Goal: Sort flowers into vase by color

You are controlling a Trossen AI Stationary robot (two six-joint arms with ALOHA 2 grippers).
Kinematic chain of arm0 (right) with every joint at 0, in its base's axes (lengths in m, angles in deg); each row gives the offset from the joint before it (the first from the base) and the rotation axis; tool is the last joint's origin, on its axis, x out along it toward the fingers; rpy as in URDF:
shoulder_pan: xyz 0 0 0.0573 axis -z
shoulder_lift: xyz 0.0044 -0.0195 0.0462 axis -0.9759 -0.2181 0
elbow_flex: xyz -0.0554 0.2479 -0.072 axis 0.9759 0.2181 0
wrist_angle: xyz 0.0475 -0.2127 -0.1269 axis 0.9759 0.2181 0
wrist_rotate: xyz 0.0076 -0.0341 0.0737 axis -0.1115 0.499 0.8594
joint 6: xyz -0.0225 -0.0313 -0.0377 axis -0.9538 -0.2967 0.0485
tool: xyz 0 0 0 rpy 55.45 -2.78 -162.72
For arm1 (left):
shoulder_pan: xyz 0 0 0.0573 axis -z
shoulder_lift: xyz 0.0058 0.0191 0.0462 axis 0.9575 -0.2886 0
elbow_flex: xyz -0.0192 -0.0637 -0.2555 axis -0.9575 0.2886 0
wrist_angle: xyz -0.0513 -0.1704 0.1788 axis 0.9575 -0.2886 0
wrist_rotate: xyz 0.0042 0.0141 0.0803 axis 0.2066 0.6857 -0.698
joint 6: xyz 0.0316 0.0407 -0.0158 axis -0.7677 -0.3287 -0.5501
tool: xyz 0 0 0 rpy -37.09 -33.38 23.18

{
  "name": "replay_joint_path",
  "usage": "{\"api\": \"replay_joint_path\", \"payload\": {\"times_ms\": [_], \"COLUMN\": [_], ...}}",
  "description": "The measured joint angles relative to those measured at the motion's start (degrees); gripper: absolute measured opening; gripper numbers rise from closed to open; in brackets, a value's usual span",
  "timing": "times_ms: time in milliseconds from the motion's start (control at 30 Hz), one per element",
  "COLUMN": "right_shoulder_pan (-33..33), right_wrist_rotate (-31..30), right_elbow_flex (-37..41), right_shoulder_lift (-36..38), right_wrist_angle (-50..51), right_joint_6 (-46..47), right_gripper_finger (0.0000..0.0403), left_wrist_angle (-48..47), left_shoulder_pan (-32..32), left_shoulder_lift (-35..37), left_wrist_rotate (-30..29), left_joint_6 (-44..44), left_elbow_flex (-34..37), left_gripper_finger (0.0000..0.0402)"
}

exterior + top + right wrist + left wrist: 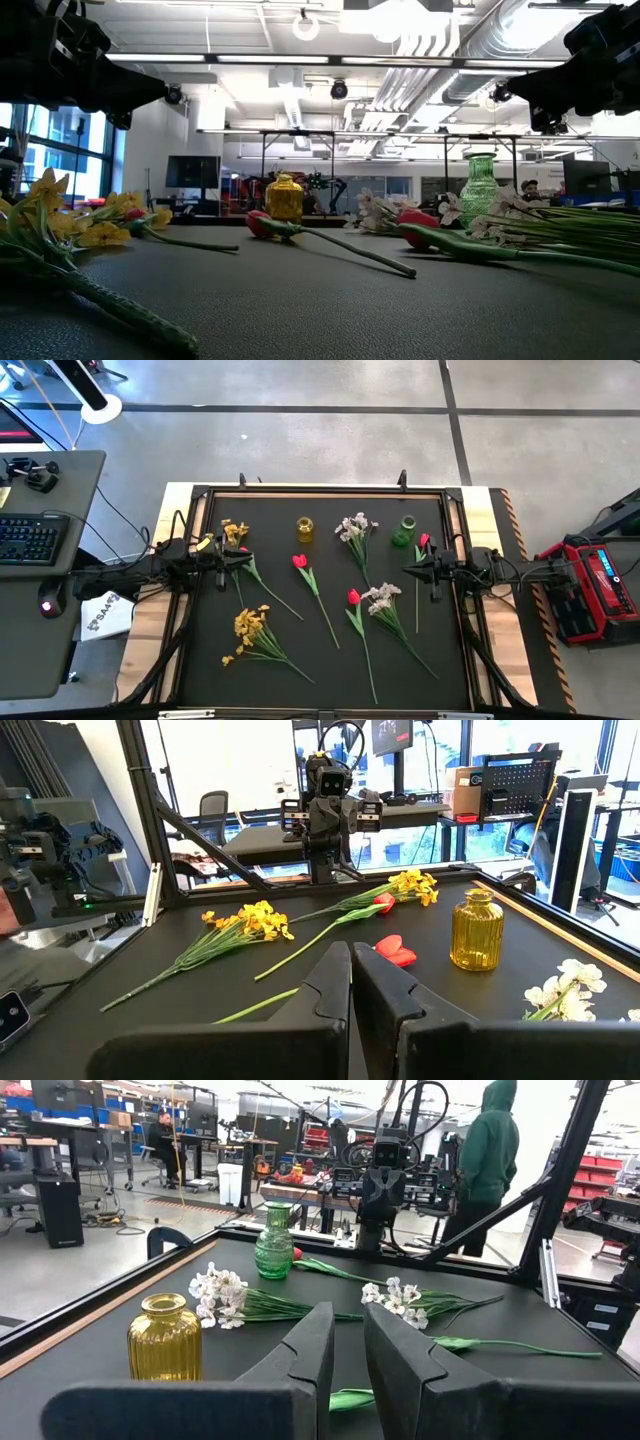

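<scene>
Both arms parked at table edges, nothing held.
Left pincer (246, 560) slightly parted, empty; right pincer (407, 570) clenched, empty. Flowers (310, 582) all lie on table (210, 660); yellow vase (304, 529) and green vase (404, 531) unfilled.

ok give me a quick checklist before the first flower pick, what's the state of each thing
1. Yellow vase upright at the back of the mat: ok.
2. Green vase upright at the back: ok.
3. Both vases free of flowers: ok, none stands in either.
4. Left gripper holding nothing: ok, its fingers stand slightly apart above the mat, beside the yellow spray.
5. Right gripper ready to grasp: not ok, it is shut and empty, so it must open first.
6. Flowers lying separate: not ok for all; a red tulip lies against the white spray.
</scene>
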Motion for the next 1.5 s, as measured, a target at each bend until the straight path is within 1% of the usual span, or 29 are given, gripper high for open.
{"api": "replay_joint_path", "payload": {"times_ms": [133,300,700,733,800,867,900,933,1000,1100,1200,1300,1400,1500], "right_shoulder_pan": [0.00,0.00,0.00,0.00,-0.06,0.03,0.03,0.03,0.03,-0.32,-2.04,-5.28,-8.69,-12.09], "right_wrist_rotate": [-0.01,0.00,-0.43,-0.35,0.35,-1.76,-3.58,-5.17,-5.90,-3.16,0.87,0.23,-2.38,-5.18], "right_elbow_flex": [-0.02,-0.01,-0.01,-0.01,-0.01,-0.02,0.00,-0.02,-0.02,0.00,-0.28,-3.32,-8.51,-16.20], "right_shoulder_lift": [-0.01,0.00,-0.01,-0.02,-0.01,-0.02,0.00,0.01,-0.20,-1.32,-4.82,-11.45,-20.35,-30.82], "right_wrist_angle": [-0.02,-0.01,-0.21,-0.78,-2.54,-5.23,-6.13,-6.88,-7.75,-11.57,-17.10,-16.80,-13.25,-4.42], "right_joint_6": [0.00,0.00,0.77,3.93,17.52,29.35,32.52,34.06,34.42,30.90,29.96,28.26,26.95,27.26], "right_gripper_finger": [0.0000,0.0000,0.0000,0.0000,0.0000,0.0000,0.0000,0.0000,0.0000,0.0000,0.0000,0.0000,0.0000,0.0000], "left_wrist_angle": [0.06,0.46,0.44,0.44,0.42,0.42,0.42,0.42,0.43,0.42,0.44,0.42,0.42,0.42], "left_shoulder_pan": [-0.02,-0.02,0.00,-0.02,0.00,-0.01,-0.02,-0.02,-0.01,-0.02,0.00,-0.02,-0.01,0.00], "left_shoulder_lift": [-0.01,0.01,0.01,-0.01,0.01,0.00,0.01,0.00,0.00,0.01,0.01,-0.01,0.00,0.01], "left_wrist_rotate": [0.00,-0.01,-0.02,-0.02,-0.02,-0.02,-0.02,-0.02,-0.02,-0.03,-0.82,-1.02,-1.07,-1.07], "left_joint_6": [-0.10,-2.86,-2.91,-2.95,-2.93,-2.97,-2.97,-2.95,-2.97,-2.98,-3.02,-3.02,-3.03,-3.02], "left_elbow_flex": [0.02,0.02,0.02,0.02,0.02,0.02,0.02,0.01,0.00,0.01,0.02,0.02,0.00,0.00], "left_gripper_finger": [0.0045,0.0046,0.0046,0.0046,0.0045,0.0045,0.0046,0.0045,0.0046,0.0046,0.0045,0.0045,0.0046,0.0046]}}
